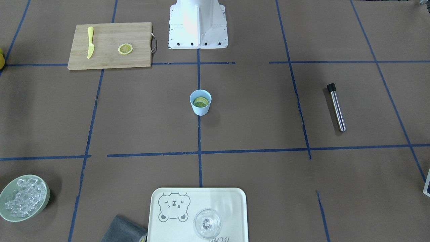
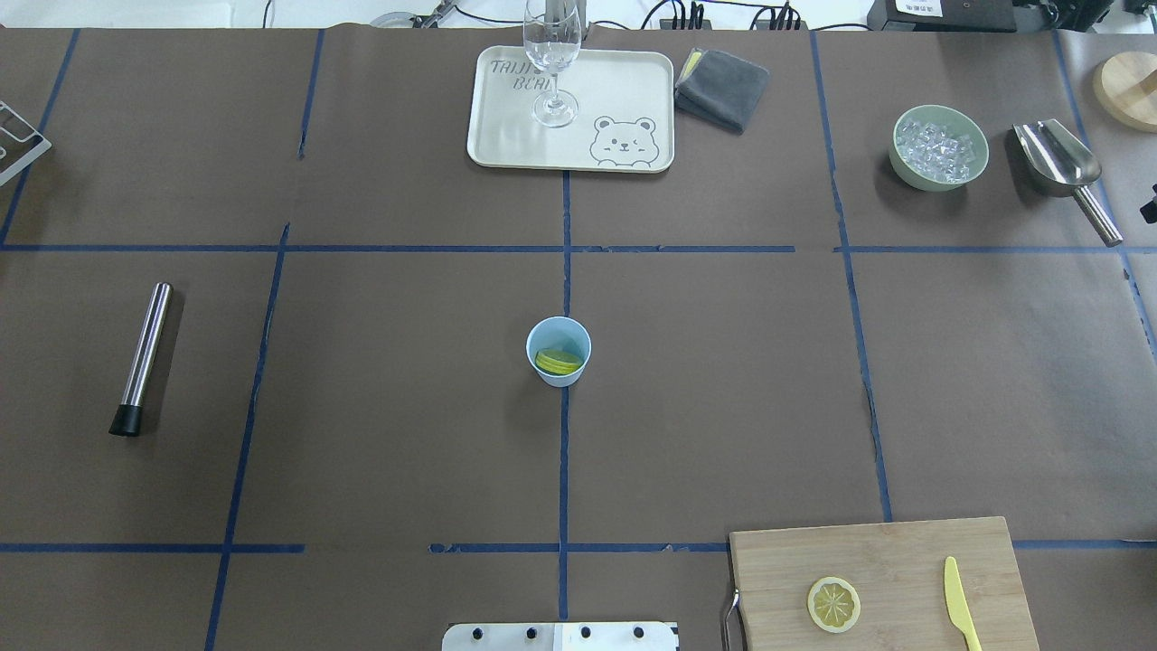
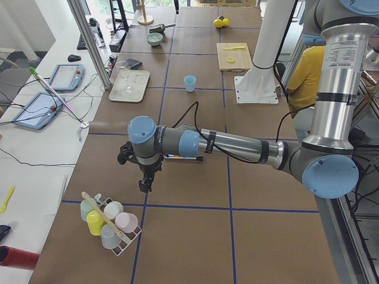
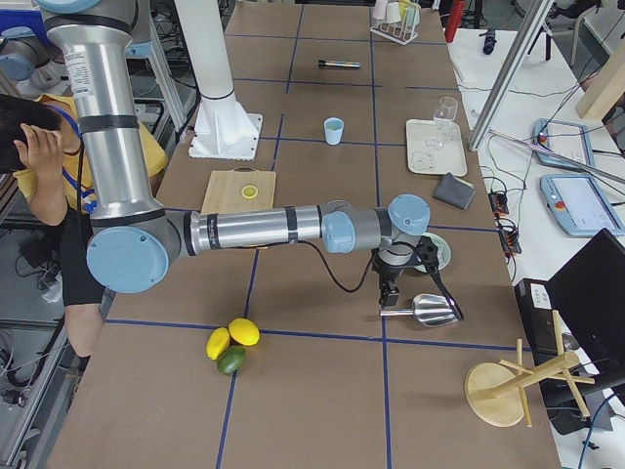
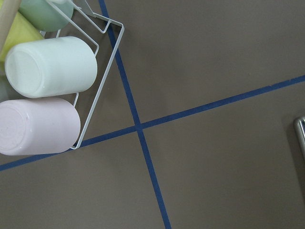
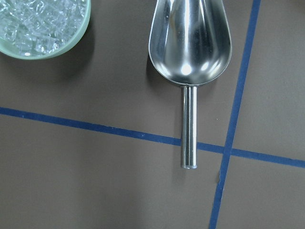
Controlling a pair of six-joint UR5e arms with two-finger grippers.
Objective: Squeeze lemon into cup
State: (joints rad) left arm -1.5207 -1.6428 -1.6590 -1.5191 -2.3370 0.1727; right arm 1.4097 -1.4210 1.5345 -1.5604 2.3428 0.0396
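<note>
Surface (image 2: 362,452) is laid out in stations. Both arms are out at opposite ends, probably to keep the centre clear: left pincer (image 3: 144,184) hangs by the mug rack (image 3: 109,225), right pincer (image 4: 389,293) over the scoop (image 4: 430,311). Apart or together: can't tell for either, side views only. Cup (image 1: 200,110) dead centre, reachable by both. Lemon (image 1: 201,102) sits inside it, but more looks left to squeeze.

The lemon (image 2: 558,362) is half hidden by the wall of the cup (image 2: 562,380). How the jaws of the left gripper (image 3: 144,184) and right gripper (image 4: 389,291) stand cannot be told. The cutting board (image 2: 904,561) and yellow knife (image 2: 958,606) are cut off by the overhead view's bottom edge.
</note>
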